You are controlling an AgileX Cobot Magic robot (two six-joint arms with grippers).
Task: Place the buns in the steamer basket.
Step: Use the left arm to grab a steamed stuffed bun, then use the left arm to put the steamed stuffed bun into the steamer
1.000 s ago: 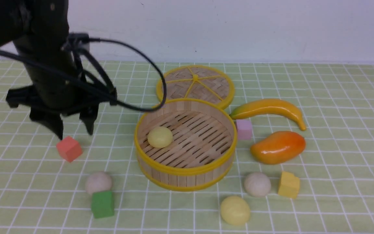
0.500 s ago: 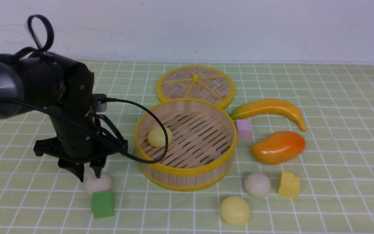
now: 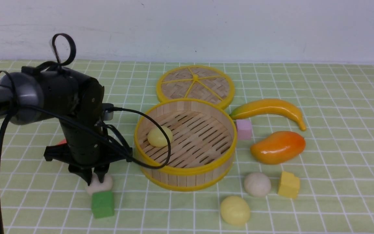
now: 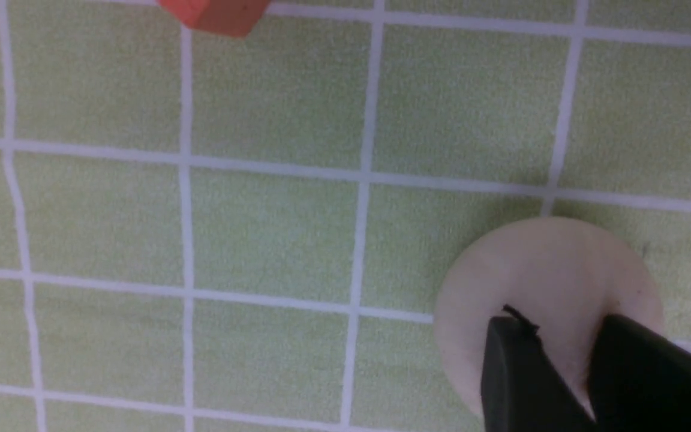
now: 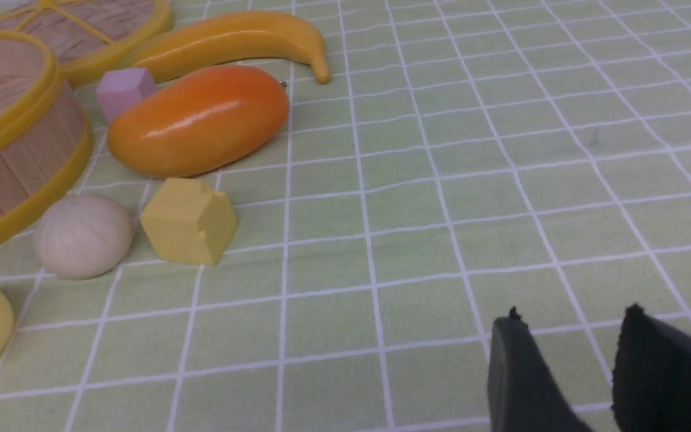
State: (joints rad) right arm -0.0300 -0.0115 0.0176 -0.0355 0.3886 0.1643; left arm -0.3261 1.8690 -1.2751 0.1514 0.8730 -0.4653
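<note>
The steamer basket (image 3: 187, 170) stands mid-table with a pale yellow bun (image 3: 159, 136) on its slatted floor. My left gripper (image 3: 93, 180) points down at an off-white bun (image 3: 105, 186) lying on the cloth left of the basket. In the left wrist view its tips (image 4: 564, 324) sit over the top of that bun (image 4: 549, 264), only narrowly apart and not around it. Another off-white bun (image 3: 257, 184) and a pale yellow bun (image 3: 235, 210) lie in front of the basket on its right. My right gripper (image 5: 573, 315) is open and empty over bare cloth, out of the front view.
A green cube (image 3: 102, 203) touches the near side of the left bun. A red cube (image 4: 216, 12) lies behind my left arm. The woven lid (image 3: 195, 85), banana (image 3: 268, 109), mango (image 3: 278, 147), pink cube (image 3: 244, 128) and yellow cube (image 3: 288, 185) lie around the basket.
My left gripper has moved almost straight down onto the left off-white bun. Its jaws have narrowed. The buns have not moved.
</note>
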